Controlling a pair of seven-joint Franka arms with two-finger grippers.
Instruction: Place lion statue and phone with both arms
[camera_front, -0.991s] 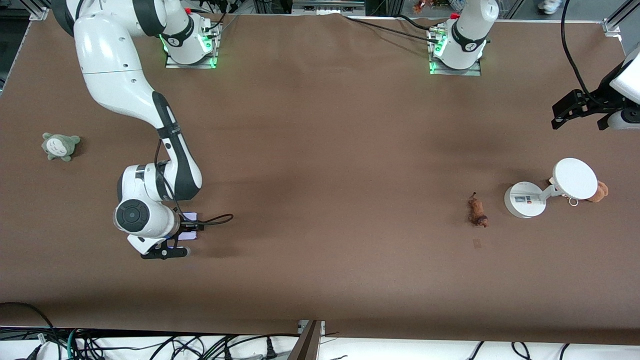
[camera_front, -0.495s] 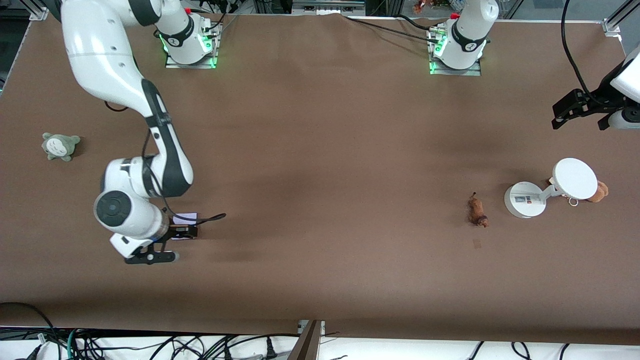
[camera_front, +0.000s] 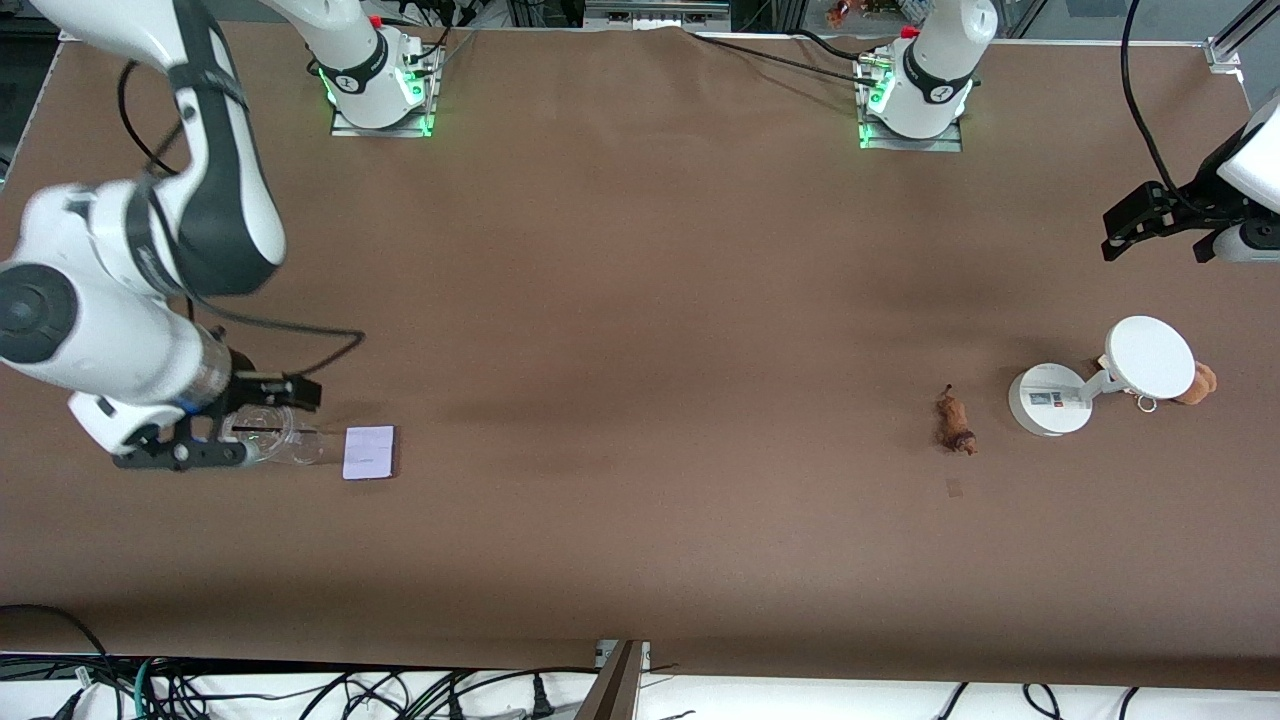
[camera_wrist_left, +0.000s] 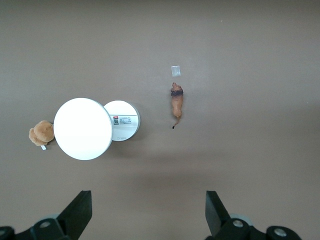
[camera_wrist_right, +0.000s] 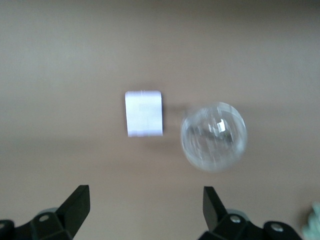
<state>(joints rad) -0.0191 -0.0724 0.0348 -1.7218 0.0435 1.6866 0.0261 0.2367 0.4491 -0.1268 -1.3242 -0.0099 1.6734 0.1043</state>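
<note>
Phone (camera_front: 369, 452) flat on desk (camera_front: 640, 330) toward right arm's end, long axis running nearer-farther from front camera, beside a clear round dish (camera_front: 283, 440). Right end effector (camera_front: 215, 425) over that dish, fingers spread, empty. Lion statue (camera_front: 955, 420) lying toward left arm's end, beside white stand (camera_front: 1050, 400), tail end farther from front camera. Left end effector (camera_wrist_left: 148, 210) waiting aloft, fingers apart, empty.

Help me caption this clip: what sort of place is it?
Probably a robotics lab: two arms bolted to a brown-covered table, cables along its edge, and small test props such as a phone and a lion statue.
</note>
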